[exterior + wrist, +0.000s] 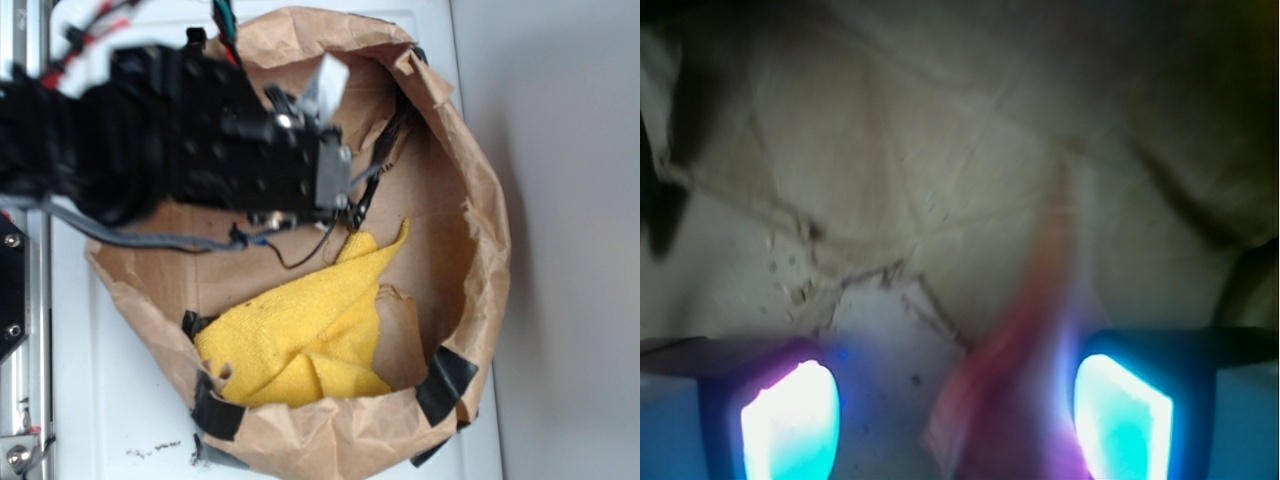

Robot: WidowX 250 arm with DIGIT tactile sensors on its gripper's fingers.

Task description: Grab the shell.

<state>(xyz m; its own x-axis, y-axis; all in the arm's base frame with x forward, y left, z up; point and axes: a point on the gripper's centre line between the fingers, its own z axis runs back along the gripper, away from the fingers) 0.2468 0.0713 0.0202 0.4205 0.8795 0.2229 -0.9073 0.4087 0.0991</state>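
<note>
In the wrist view the shell (pixel 1025 330) is a blurred orange-pink tapered shape lying on the brown paper floor, its thin point towards the far side. It lies between my two glowing pads, nearer the right pad (pixel 1122 420) than the left pad (pixel 790 420). My gripper (pixel 955 425) is open, with the jaws wide apart and a gap showing on both sides of the shell. In the exterior view the black arm and gripper (pixel 345 195) reach down into the paper bag and hide the shell.
A crumpled brown paper bag (pixel 480 230) with a rolled rim forms a basin around the gripper. A yellow cloth (pixel 300 335) lies in its near half. Black tape patches (pixel 445 385) hold the rim. The bag stands on a white surface (pixel 120 400).
</note>
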